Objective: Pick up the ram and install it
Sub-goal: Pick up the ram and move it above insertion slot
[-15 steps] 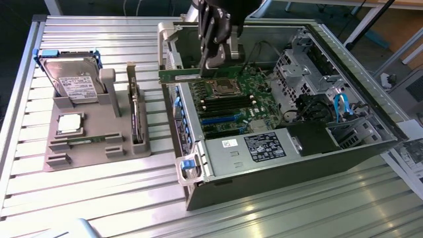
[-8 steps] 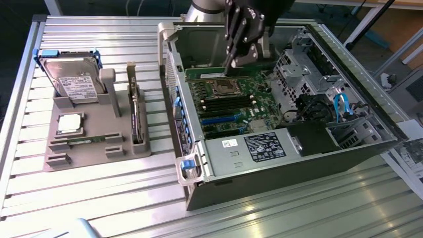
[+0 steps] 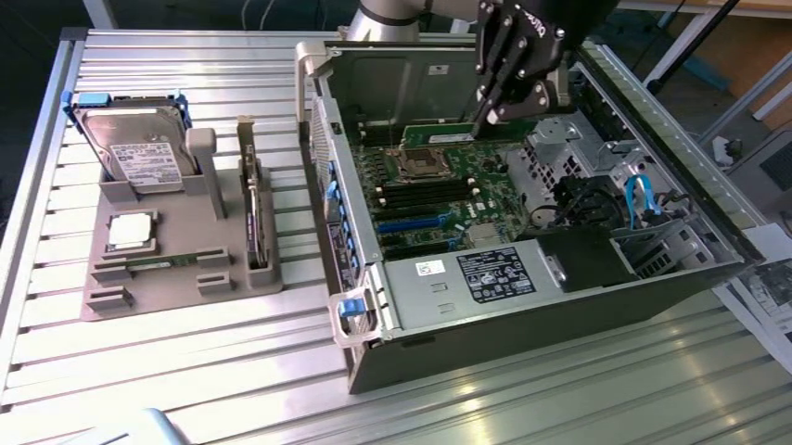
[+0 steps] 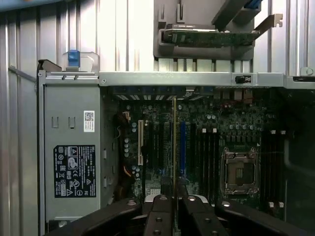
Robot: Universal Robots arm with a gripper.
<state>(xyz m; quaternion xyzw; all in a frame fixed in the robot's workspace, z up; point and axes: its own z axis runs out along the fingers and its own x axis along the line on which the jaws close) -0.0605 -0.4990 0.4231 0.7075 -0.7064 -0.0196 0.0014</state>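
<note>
Gripper (image 3: 487,119) jaws nearly closed, pinching the ram (image 3: 436,137) — upper centre of exterior view, just above CPU socket (image 3: 421,165). Prob. insert phase — needs edge aligned w/ a DIMM slot (image 3: 418,193).

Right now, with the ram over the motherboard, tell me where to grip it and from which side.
Pinch the ram across its flat faces at the upper long edge, coming from above the open case. It is a thin board on edge over the motherboard, so the faces give purchase and the lower edge stays free. The gripper holds it so.
</note>
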